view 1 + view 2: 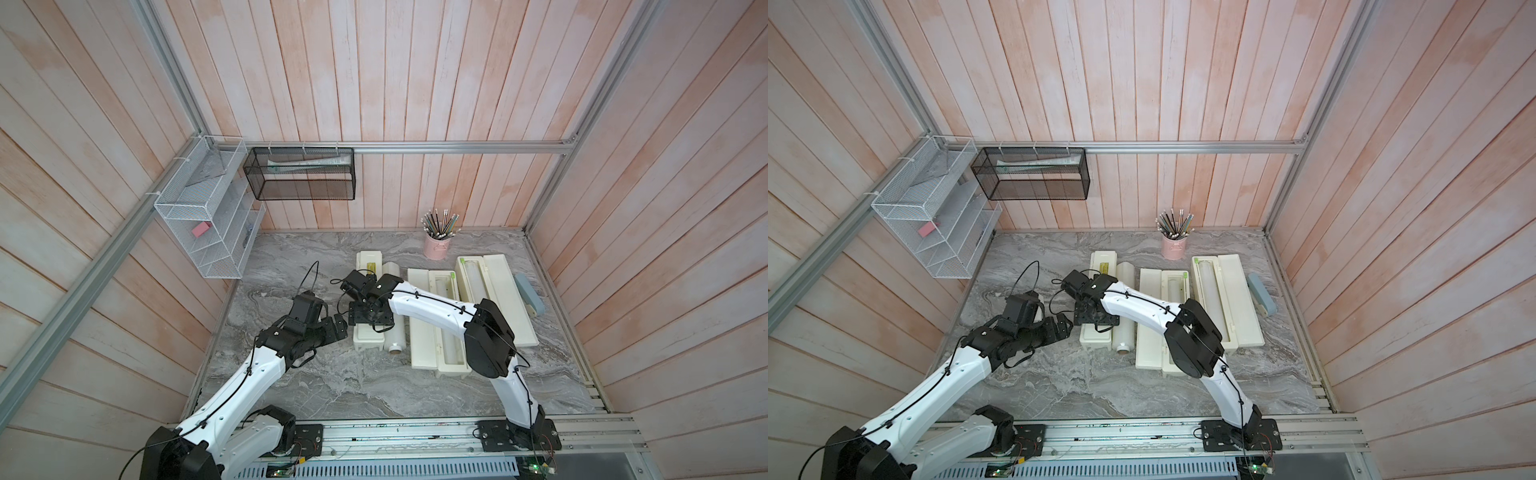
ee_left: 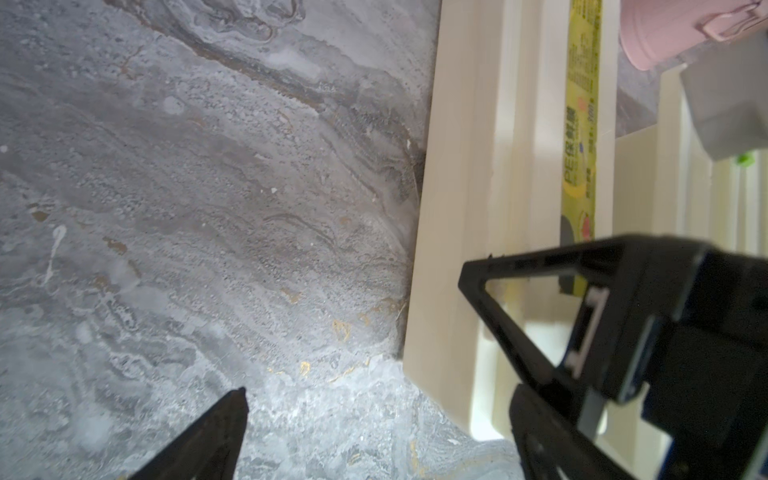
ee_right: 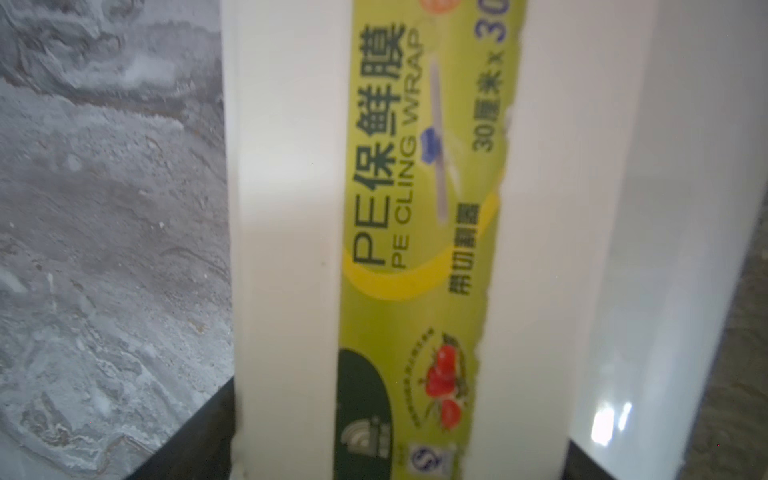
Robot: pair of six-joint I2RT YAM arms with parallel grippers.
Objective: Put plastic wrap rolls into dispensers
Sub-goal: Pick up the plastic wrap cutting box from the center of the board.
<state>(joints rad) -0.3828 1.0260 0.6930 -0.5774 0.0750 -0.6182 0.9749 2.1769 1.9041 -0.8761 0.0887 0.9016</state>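
Three cream dispensers lie side by side. The left dispenser [image 1: 368, 266] [image 3: 291, 208] is closed, with its yellow-green label up. My right gripper [image 1: 368, 320] [image 3: 401, 436] straddles it from above, jaws wide, one dark finger [image 3: 195, 436] close against each long side. A loose plastic wrap roll [image 1: 392, 336] [image 3: 644, 291] lies against that box's right side. The middle dispenser [image 1: 424, 332] and the right dispenser [image 1: 507, 299] are open; a roll [image 1: 473, 282] lies in the right one. My left gripper [image 1: 338, 326] [image 2: 380, 395] hangs open and empty over bare table, left of the closed box's near end.
A pink pencil cup [image 1: 436, 245] stands behind the boxes. A grey-blue stapler-like object [image 1: 530, 293] lies by the right wall. A white wire rack [image 1: 208, 224] and a black mesh basket [image 1: 299, 174] hang on the walls at the back left.
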